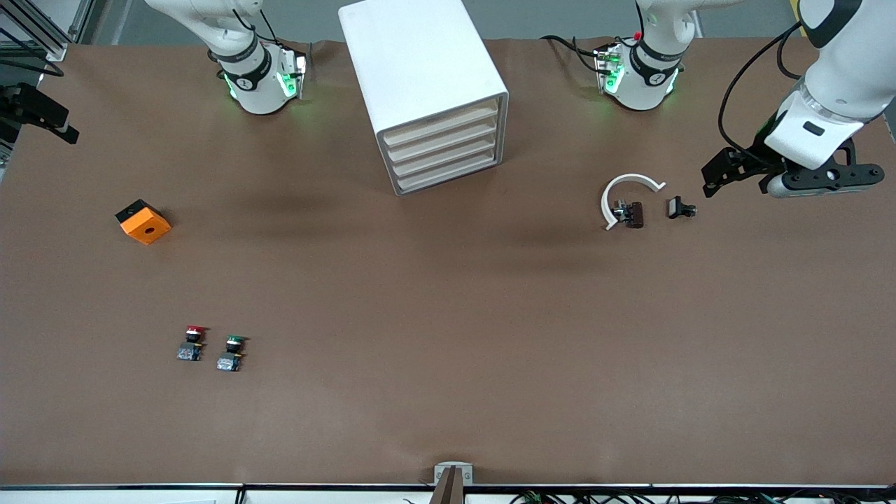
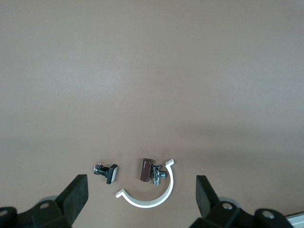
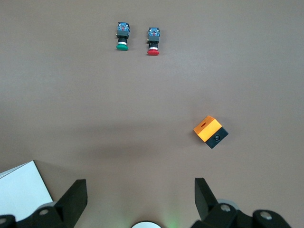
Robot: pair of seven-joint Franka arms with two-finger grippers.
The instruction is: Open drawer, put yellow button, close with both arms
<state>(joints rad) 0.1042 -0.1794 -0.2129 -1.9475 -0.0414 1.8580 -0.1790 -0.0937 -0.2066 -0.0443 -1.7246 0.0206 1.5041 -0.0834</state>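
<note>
We note the topmost shallow white tray drawer with its cream front (image 1: pixel 441 121) pushed in flush, level with the three below it. It sits in the white rounded boxy cabinet (image 1: pixel 413 56) at twelve o'clock on the brown table (image 1: pixel 448 315).

The left gripper (image 1: pixel 710 183) hangs at two o'clock over the table near a small black clip (image 1: pixel 680 208), fingers spread wide.

The right gripper (image 3: pixel 140 192) is over the table by its arm's base at eleven o'clock, fingers likewise spread.

Bare table (image 1: pixel 448 315) in front of the cabinet (image 1: pixel 427 91) (all four drawers shut).
</note>
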